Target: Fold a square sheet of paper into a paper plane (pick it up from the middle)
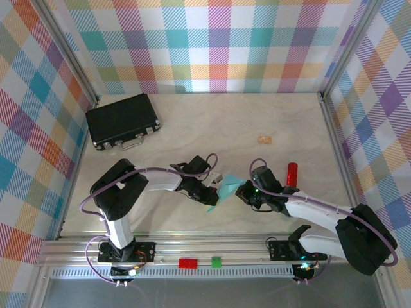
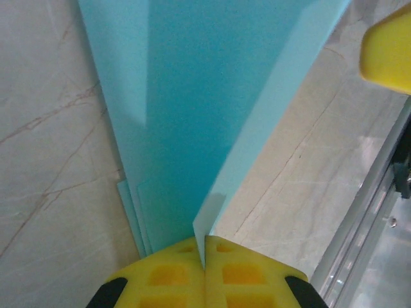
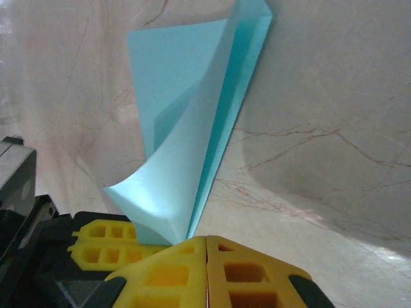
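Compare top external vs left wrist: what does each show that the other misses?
Top external adds the layout: black case at far left, tan scrap mid-table and red marker to the right.
Left wrist adds grip detail: the left fingers are shut on the paper's edge, with stacked fold layers beside them.
Shared: the folded turquoise paper and the marble-look table.

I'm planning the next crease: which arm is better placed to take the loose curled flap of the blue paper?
Right. The curled loose flap of the sheet of paper rises just beside the right gripper, while the left gripper pinches the layered edge and can likely anchor it.
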Available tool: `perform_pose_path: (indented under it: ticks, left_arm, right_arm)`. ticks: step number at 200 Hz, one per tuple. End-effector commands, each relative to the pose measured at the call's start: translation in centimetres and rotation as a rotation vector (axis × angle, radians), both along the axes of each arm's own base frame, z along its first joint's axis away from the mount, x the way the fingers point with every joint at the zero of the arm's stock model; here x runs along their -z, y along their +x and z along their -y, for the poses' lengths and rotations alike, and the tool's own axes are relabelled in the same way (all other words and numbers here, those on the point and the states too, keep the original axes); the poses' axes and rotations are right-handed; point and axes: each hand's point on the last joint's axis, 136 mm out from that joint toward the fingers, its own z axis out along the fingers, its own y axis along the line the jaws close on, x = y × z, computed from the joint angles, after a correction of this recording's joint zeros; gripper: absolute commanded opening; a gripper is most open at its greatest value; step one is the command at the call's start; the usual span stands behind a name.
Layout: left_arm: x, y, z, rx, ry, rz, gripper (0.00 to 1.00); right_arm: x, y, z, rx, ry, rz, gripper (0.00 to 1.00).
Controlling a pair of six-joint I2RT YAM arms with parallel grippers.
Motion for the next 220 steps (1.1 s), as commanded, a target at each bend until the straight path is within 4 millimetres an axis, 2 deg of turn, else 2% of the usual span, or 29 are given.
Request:
perform_pose_path:
  ticks: [1, 50, 88, 106, 129, 182, 220]
  left_arm:
    - [3.4, -0.1, -3.4, -0.161, 0.117, -0.095, 0.0]
    - [3.4, 1.0, -5.4, -0.29, 0.177, -0.023, 0.0]
    - [3.0, 1.7, -5.6, -0.393, 0.133, -0.005, 0.0]
    - [3.1, 1.6, -4.9, -0.391, 0.103, -0.032, 0.0]
    - [3.5, 1.3, -4.5, -0.384, 0.091, -0.064, 0.0]
    - [4.0, 0.7, -5.1, -0.386, 0.106, -0.083, 0.0]
    - [4.2, 0.4, -5.2, -0.411, 0.083, -0.103, 0.0]
  right_arm:
    - [-1.5, 0.9, -1.0, -0.05, 0.016, 0.039, 0.09]
    - [-2.5, 1.9, -2.8, -0.1, 0.061, 0.065, 0.1]
    - [-3.0, 2.6, -4.5, -0.15, 0.104, 0.083, 0.1]
    - [-3.1, 2.9, -5.2, -0.163, 0.125, 0.094, 0.09]
    - [-3.0, 3.1, -6.2, -0.192, 0.127, 0.087, 0.06]
    - [-3.0, 4.6, -8.2, -0.21, 0.164, 0.11, 0.06]
    - [-1.4, 5.1, -8.1, -0.188, 0.131, 0.083, 0.04]
